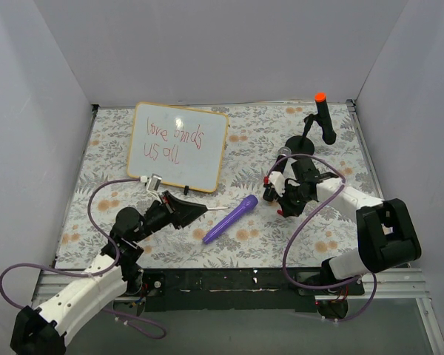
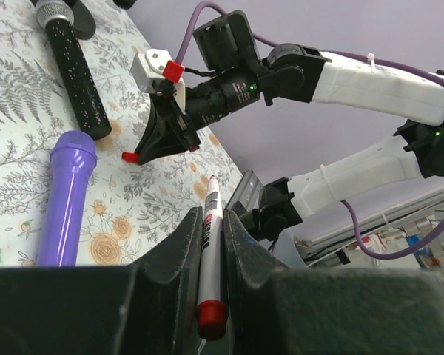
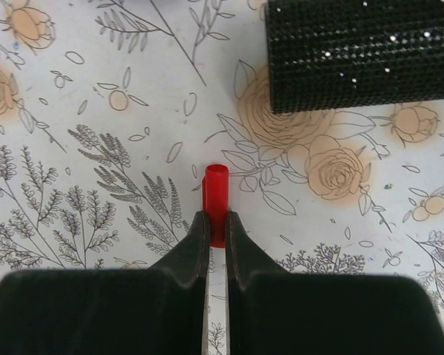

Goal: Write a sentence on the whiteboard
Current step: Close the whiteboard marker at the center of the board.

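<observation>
The whiteboard [image 1: 179, 146] lies at the far left, light-wood framed. The sentence [image 1: 175, 140] is on it in red cursive, roughly "love birds us all". My left gripper [image 1: 202, 210] is in front of the board's near right corner, apart from it. It is shut on a white marker [image 2: 209, 237] with a red rear end, the uncapped tip pointing toward the right arm. My right gripper [image 3: 214, 220] is shut on the red marker cap [image 3: 215, 194], low over the floral cloth. It also shows in the top view [image 1: 280, 211], right of centre.
A purple toy microphone [image 1: 232, 218] lies between the grippers. A black glitter microphone [image 3: 359, 52] lies just beyond the right gripper. A black microphone with an orange tip [image 1: 323, 117] stands on a stand at the far right. Grey walls enclose the table.
</observation>
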`<state>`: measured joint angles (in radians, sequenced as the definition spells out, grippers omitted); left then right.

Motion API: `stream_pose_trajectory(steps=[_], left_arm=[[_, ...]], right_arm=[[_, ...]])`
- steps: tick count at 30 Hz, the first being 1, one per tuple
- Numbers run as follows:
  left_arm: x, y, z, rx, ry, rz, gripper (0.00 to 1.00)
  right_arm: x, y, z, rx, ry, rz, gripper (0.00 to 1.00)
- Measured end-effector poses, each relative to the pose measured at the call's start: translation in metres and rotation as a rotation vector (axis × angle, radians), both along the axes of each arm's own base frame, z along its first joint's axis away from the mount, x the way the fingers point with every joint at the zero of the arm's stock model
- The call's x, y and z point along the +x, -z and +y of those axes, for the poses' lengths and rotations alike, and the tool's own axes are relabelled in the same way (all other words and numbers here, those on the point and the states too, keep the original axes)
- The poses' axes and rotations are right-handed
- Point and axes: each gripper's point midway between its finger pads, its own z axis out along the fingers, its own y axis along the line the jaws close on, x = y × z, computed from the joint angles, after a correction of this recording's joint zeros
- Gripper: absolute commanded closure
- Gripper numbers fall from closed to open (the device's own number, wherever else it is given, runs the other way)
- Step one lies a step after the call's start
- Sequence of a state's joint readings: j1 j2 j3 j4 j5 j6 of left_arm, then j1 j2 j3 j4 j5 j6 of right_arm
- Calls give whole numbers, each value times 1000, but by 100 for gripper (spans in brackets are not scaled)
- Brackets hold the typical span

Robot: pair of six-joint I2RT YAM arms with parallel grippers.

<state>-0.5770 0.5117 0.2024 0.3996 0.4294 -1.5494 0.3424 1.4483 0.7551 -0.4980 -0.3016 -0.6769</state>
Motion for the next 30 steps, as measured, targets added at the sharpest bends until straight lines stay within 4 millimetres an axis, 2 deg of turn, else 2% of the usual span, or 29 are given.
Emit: stream_pose_trajectory(steps=[8, 19, 30], left_arm=[[5, 28, -15, 45, 69, 94, 100], [8, 67, -34, 117, 132, 183, 100], [13, 82, -54, 132, 109, 178, 100]], right_arm=[[-18, -3, 10, 78, -74, 27, 99], [-29, -19, 35, 232, -186, 26, 99], [-45, -33, 58, 393, -282, 72, 99]])
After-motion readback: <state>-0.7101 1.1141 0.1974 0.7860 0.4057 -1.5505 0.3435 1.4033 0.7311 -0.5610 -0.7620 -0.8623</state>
